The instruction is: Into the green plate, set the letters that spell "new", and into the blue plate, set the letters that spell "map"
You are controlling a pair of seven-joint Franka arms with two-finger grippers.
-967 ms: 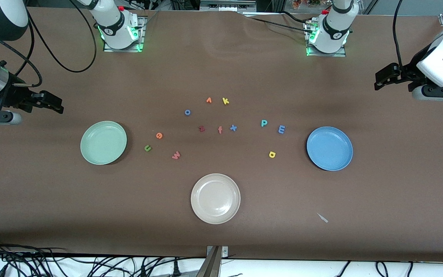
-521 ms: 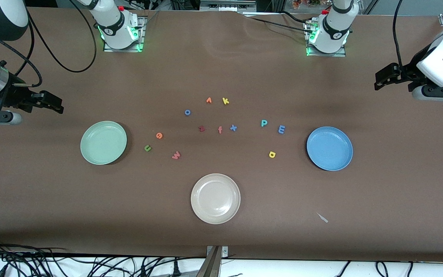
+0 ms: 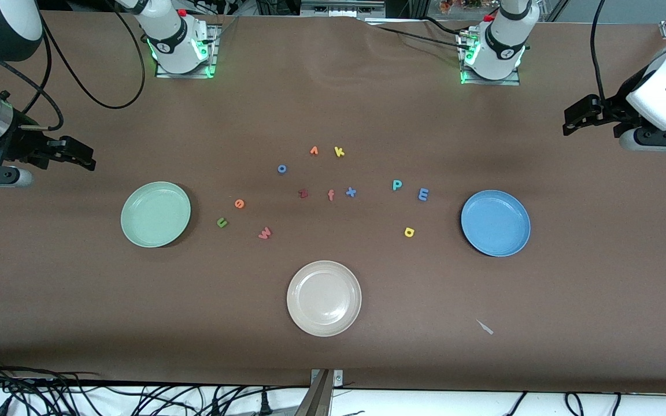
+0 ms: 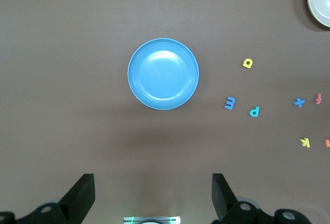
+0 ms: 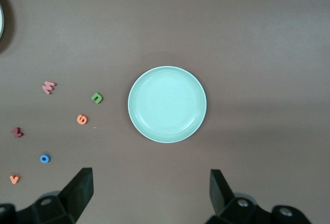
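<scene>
Brown counter [image 3: 333, 104] with both arms waiting at its two ends. The left gripper [image 3: 574, 118] hangs in the air over the counter at the left arm's end, its jaws spread wide and holding nothing; the right gripper [image 3: 81, 157] hangs likewise over the right arm's end, jaws wide apart and bare.

The green plate [image 3: 155, 214] lies toward the right arm's end and holds nothing. Beside it, toward the middle of the counter, lie the letters of "new": the green n [image 3: 222, 222] (it reads as a u from the front camera), the orange e [image 3: 239, 203] a little farther from the front camera, and the salmon w [image 3: 265, 233] nearer the front camera than either. All three rest on the counter, apart from each other and from the plate.

The blue plate [image 3: 495, 223] lies toward the left arm's end, also holding nothing. Beside it, toward the middle, lie the letters of "map": the blue m [image 3: 423, 194] near the plate's rim (turned so that it reads as an E), the teal p [image 3: 397, 185] just beside the m, and the yellow a [image 3: 409, 232] nearer the front camera.

In the middle lie a dark red z [image 3: 303, 193], an orange-red f [image 3: 330, 195], a blue x [image 3: 351, 192], a blue o [image 3: 282, 169], a yellow k [image 3: 339, 152] and an orange letter [image 3: 314, 151] beside the k. A beige plate [image 3: 324, 298] sits nearest the front camera.
</scene>
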